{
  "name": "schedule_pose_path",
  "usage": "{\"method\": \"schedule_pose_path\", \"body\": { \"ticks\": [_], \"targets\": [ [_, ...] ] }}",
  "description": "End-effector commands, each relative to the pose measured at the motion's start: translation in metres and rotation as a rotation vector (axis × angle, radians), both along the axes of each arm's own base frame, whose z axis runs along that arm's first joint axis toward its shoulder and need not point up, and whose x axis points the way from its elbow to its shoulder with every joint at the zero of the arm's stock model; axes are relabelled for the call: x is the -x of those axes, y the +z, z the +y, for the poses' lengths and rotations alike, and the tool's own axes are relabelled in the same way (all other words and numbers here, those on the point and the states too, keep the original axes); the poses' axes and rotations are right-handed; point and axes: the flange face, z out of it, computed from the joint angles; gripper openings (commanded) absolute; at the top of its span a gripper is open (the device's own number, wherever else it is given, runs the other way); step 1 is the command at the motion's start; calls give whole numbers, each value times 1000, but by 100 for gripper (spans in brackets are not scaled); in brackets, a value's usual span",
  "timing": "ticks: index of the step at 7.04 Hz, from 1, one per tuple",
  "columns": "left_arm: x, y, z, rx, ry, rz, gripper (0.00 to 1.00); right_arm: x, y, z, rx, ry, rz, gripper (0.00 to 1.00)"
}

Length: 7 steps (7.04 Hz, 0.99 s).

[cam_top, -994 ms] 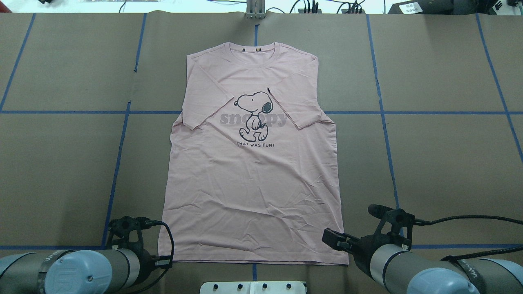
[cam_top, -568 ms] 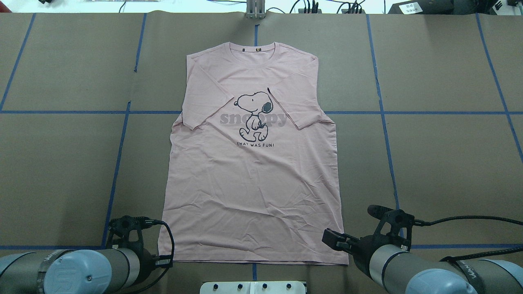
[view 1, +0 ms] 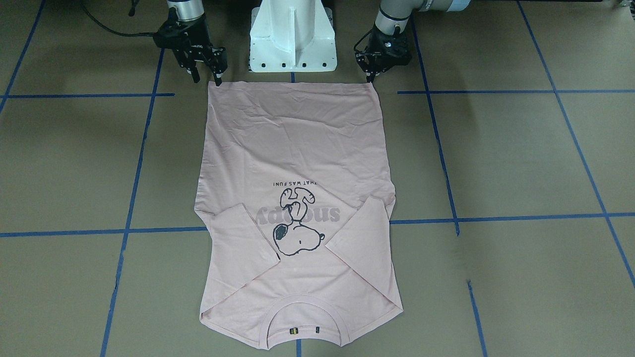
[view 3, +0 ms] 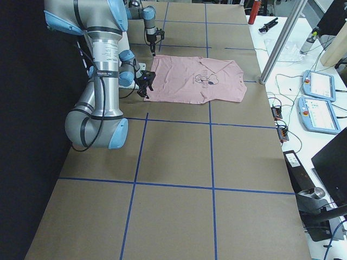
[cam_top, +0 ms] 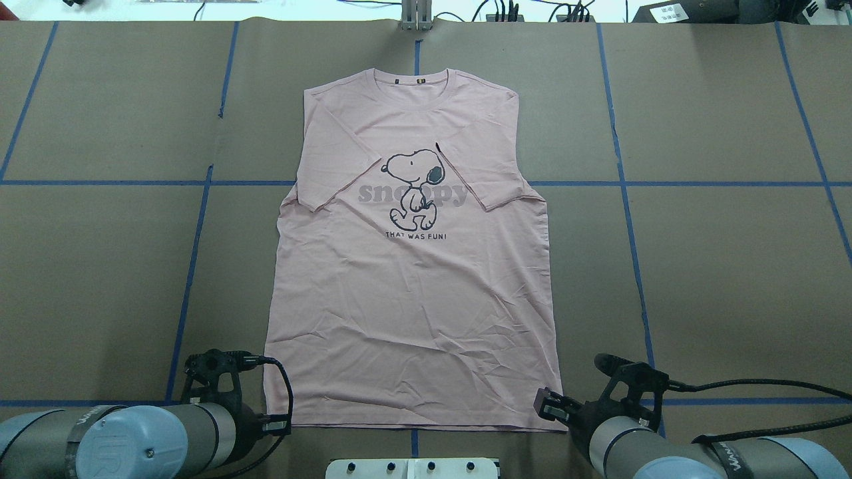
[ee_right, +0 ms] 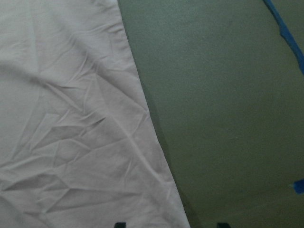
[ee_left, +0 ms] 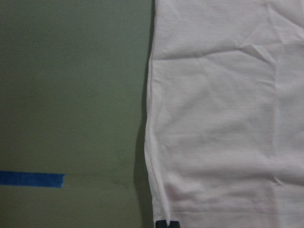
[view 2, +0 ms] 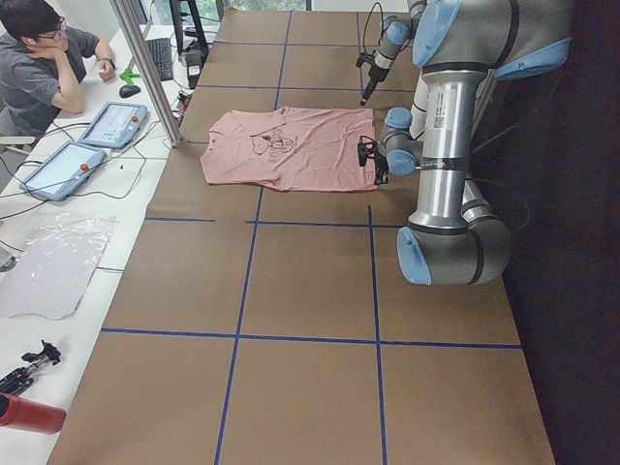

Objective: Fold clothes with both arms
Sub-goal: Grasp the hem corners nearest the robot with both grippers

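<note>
The pale pink T-shirt point(view 1: 297, 148) lies flat, print up, on the brown table, both sleeves folded in and the collar at the far end point(cam_top: 413, 299). My left gripper point(view 1: 370, 78) is at the hem corner on my left. In the left wrist view its fingertips point(ee_left: 166, 223) are shut together on that corner of the shirt point(ee_left: 223, 118). My right gripper point(view 1: 204, 78) is open at the other hem corner. In the right wrist view its two tips point(ee_right: 168, 224) stand wide apart on either side of the shirt's edge point(ee_right: 71, 118).
The white pedestal base point(view 1: 292, 34) stands just behind the hem, between the arms. Blue tape lines point(cam_top: 193, 266) grid the brown table. An operator point(view 2: 44, 58) sits by tablets point(view 2: 111, 121) and a metal post point(view 2: 145, 68) beyond the collar end.
The right gripper has moved back toward the robot, closer to the hem corner. The left gripper has shifted slightly inward at its corner. The shirt lies as before.
</note>
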Motion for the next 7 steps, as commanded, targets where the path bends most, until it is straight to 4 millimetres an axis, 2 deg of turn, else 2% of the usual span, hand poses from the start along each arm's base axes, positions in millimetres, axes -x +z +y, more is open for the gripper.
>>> {"method": "schedule_pose_path", "body": {
  "ticks": [1,3,4,7],
  "targets": [
    [-1,-4,0,1,2,9,0,16,12,15,-19,-12,26,71],
    [-2,-6,-1,1,2,14,0,30,8,21,-22,-17,20,68],
    [-1,-5,-1,1,0,12,0,33,13,19,-43,-1,31,66],
    [-1,-6,-1,3,-1,14,0,30,18,17,-45,4,40,66]
  ]
}}
